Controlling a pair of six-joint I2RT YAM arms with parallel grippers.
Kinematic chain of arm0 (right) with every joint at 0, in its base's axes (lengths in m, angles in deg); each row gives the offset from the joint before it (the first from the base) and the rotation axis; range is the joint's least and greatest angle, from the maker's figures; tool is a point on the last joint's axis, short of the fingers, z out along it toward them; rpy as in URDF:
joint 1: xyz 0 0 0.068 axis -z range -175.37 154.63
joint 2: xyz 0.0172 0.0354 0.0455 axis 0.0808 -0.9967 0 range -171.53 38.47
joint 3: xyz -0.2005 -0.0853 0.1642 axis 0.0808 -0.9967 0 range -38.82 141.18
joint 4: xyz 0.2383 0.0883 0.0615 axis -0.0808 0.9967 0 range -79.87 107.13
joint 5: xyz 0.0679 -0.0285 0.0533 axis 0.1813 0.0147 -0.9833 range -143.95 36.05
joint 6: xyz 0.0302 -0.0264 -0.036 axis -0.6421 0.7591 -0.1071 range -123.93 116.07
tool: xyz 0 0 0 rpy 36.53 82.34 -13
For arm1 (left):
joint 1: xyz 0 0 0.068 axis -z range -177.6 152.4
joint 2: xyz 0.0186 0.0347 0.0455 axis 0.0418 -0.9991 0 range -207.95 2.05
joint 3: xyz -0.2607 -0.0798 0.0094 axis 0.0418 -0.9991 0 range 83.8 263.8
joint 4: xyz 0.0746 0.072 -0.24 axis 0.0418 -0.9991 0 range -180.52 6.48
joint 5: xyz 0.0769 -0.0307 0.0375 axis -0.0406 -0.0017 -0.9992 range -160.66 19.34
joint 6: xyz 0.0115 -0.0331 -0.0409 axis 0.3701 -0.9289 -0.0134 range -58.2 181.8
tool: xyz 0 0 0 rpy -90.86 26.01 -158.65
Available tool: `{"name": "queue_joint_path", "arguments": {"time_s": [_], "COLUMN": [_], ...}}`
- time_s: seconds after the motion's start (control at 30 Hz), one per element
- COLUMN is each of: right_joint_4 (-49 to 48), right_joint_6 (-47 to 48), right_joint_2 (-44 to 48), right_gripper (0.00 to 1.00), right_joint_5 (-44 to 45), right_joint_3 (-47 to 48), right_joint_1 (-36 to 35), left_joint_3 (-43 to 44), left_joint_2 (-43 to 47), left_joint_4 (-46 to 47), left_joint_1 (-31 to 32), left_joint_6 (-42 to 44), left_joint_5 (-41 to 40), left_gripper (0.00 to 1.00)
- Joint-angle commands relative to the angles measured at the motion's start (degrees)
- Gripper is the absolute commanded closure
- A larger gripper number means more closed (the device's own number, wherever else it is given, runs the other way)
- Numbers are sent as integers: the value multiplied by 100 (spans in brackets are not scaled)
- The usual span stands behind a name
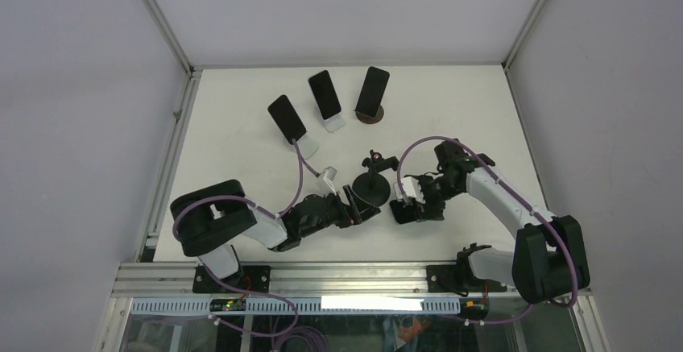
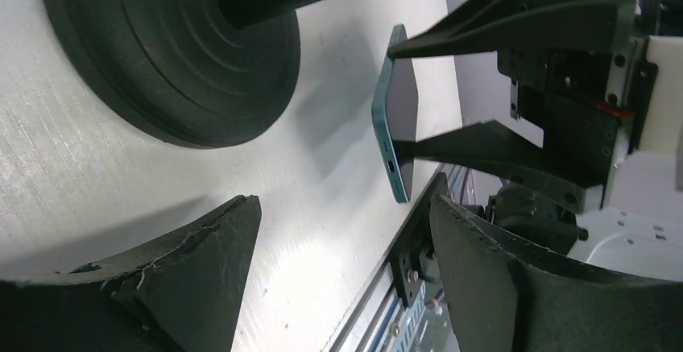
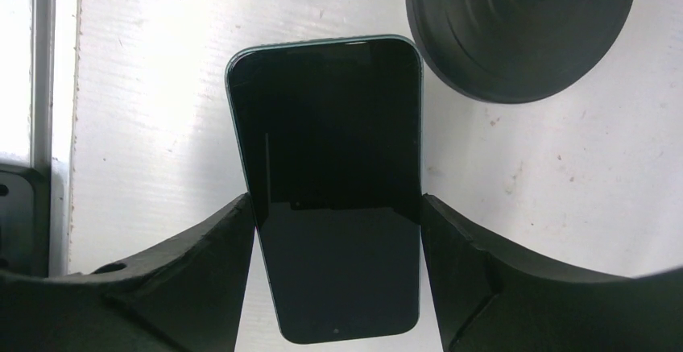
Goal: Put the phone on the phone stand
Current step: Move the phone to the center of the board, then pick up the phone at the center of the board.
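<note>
A dark phone with a teal edge [image 3: 330, 183] is clamped by its long sides between my right gripper's [image 3: 337, 231] fingers and held just above the table; it also shows edge-on in the left wrist view [image 2: 396, 118] and in the top view [image 1: 402, 209]. The black phone stand [image 1: 370, 184], a round base with an upright post and clamp, stands just left of the phone; its base also shows in the left wrist view [image 2: 169, 46] and in the right wrist view [image 3: 519, 30]. My left gripper [image 1: 362, 209] is open and empty at the near side of the stand's base.
Three other phones lean on small stands at the back: one left [image 1: 287, 120], one middle [image 1: 325, 96], one on a round brown base [image 1: 372, 92]. The table's front rail [image 1: 346, 275] runs close behind both grippers.
</note>
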Motion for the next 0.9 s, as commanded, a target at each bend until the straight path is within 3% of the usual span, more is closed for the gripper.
{"name": "queue_joint_path", "arguments": {"time_s": [0.0, 0.4, 0.87], "right_joint_4": [-392, -835, -1101], "right_joint_6": [-671, -1239, -1624], "right_joint_2": [226, 95, -30], "right_gripper": [53, 53, 53], "right_joint_5": [-293, -145, 117], "right_joint_3": [-29, -137, -114], "right_joint_1": [-228, -915, -1404], "left_joint_3": [83, 507, 626], "left_joint_2": [-531, -1302, -1880], "left_joint_4": [1420, 1724, 2319], "left_joint_1": [139, 399, 421], "left_joint_6": [-681, -1317, -1689], "left_joint_5": [-694, -854, -726], "left_gripper": [23, 33, 65]}}
